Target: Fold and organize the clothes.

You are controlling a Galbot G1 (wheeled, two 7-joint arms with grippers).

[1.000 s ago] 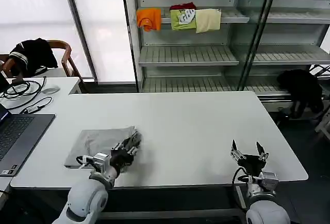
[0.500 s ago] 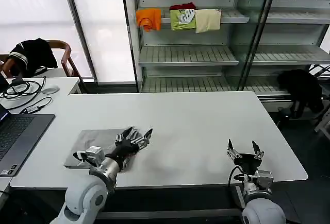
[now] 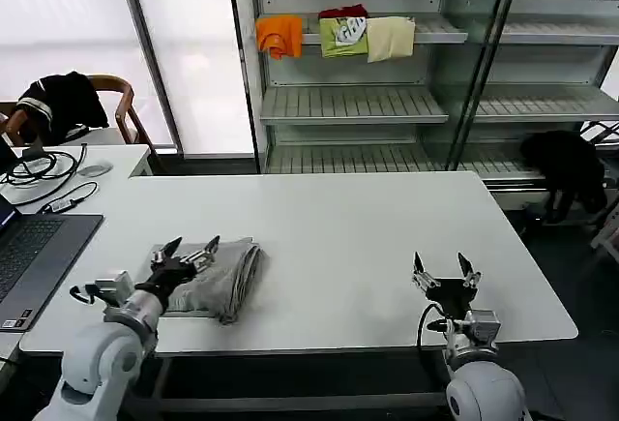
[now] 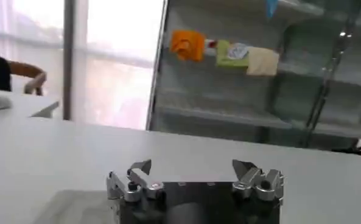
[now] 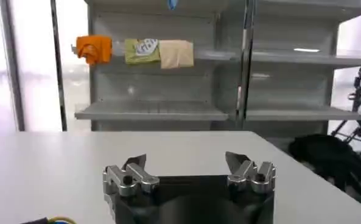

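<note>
Left gripper (image 3: 189,250): stood with fingers spread and empty at the 9 o'clock edge of the grey shirt; one second earlier it lay over the shirt's 3 o'clock edge, and half a second earlier it reached past that edge with fingers spread.
Left gripper, wrist view (image 4: 195,175): both fingertips well apart, nothing between them, the white table ahead.
Grey shirt (image 3: 221,274): lay on the white table (image 3: 368,237) toward 7 o'clock, near the front edge; it was about as wide as a second before, its 3 o'clock side now a rounded doubled edge, a small fold hanging at the front corner.
Change: the cloth had stayed in place; only the open left gripper had moved toward 9 o'clock.
Meaning for the task: judged as one fold completed; the bundle looked loose, so a further fold or some squaring probably remained.
Right gripper (image 3: 444,274): parked at 5 o'clock by the front edge, fingers apart and empty, edged slightly toward 10 o'clock over the second.
Right gripper, wrist view (image 5: 188,167): pincer wide, holding nothing.
Laptop (image 3: 34,256): at 9 o'clock of the shirt, apart from it, unmoved.
</note>
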